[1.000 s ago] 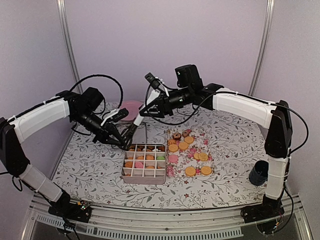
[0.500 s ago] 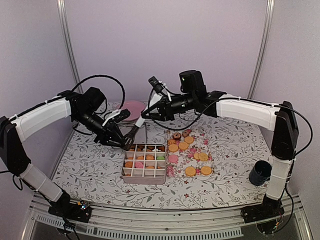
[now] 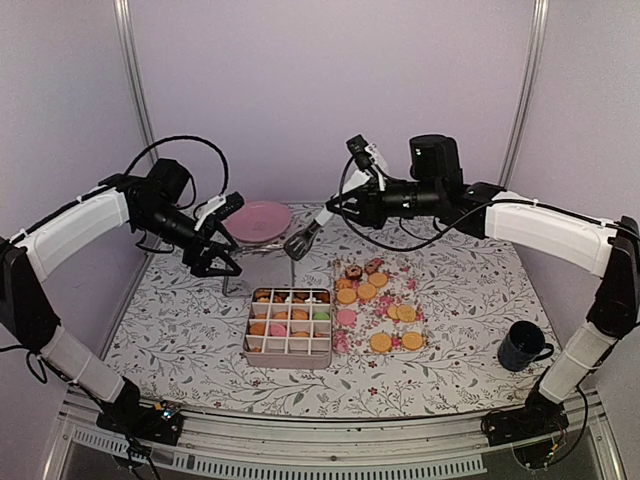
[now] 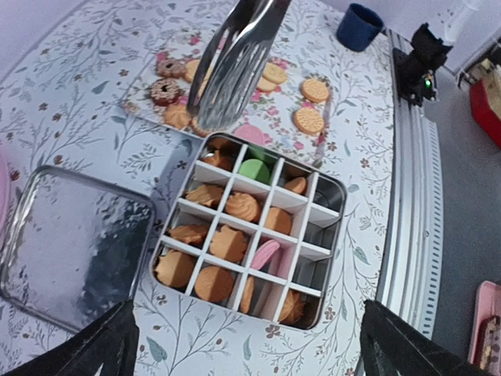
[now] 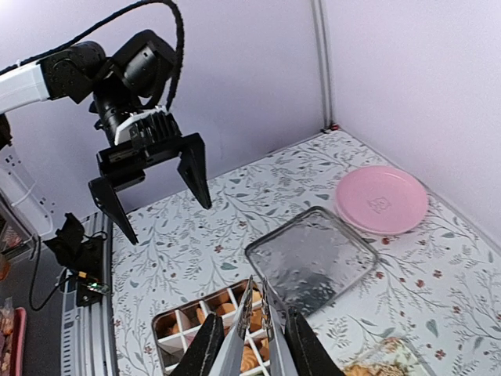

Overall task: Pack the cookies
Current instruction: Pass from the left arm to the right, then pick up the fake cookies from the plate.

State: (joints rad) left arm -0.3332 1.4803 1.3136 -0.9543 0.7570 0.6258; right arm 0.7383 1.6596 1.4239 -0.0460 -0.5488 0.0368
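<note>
Cookies, golden with pink and green ones, fill a metal box with a white grid (image 3: 289, 327) (image 4: 250, 227) (image 5: 202, 333). More cookies (image 3: 380, 342) (image 4: 309, 120) lie on a clear tray right of the box. My right gripper (image 3: 338, 208) (image 5: 254, 348) is shut on metal tongs (image 3: 302, 241) (image 4: 235, 63) (image 5: 249, 329), whose tips hang above the box's far edge, empty. My left gripper (image 3: 213, 265) (image 4: 250, 356) hovers open to the left of the box, holding nothing.
The box's metal lid (image 4: 70, 247) (image 5: 313, 258) lies flat beside the box. A pink plate (image 3: 258, 220) (image 5: 382, 200) sits at the back. A dark blue cup (image 3: 522, 345) (image 4: 360, 26) stands at the front right. Walls close in on three sides.
My left gripper opened and drew back to the left, away from the tongs' tips. My right arm swung right and up with the tongs in its grip.
</note>
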